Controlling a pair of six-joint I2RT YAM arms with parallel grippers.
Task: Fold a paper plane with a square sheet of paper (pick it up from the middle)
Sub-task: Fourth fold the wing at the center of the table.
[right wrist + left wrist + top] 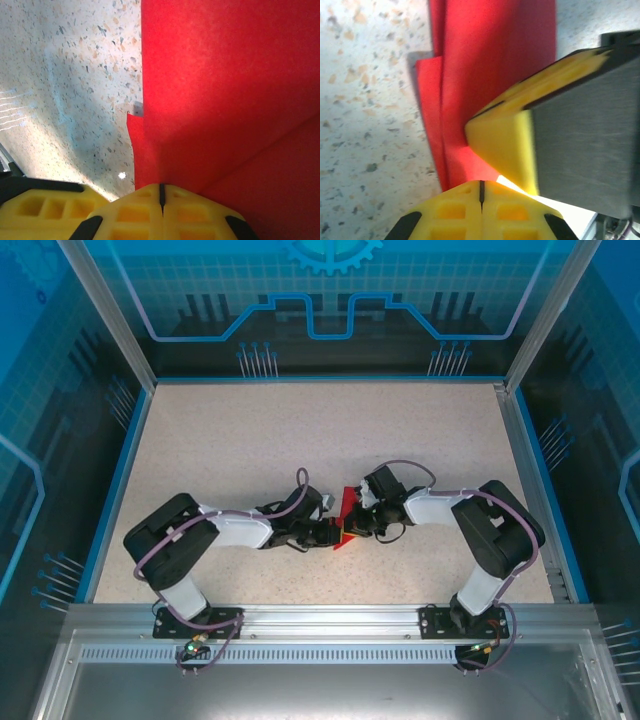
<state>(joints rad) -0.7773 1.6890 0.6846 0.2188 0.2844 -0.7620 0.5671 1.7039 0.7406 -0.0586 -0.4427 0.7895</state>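
Now | left jaws and right jaws both clamped on folded paper (pixel 225 75) | risk: opposing pulls could tear it

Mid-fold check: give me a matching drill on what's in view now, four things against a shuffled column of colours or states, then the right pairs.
Things:
1. thin red folded sheet of paper
2. stone-look table top
3. yellow-tipped left gripper
4. long metal rail at the near edge

States:
A. silver grey, carries both arm bases
B. jaws shut on the paper
C. beige with dark speckles
D. creased into overlapping layers

Pairs: 1-D, 2-C, 3-B, 4-A.
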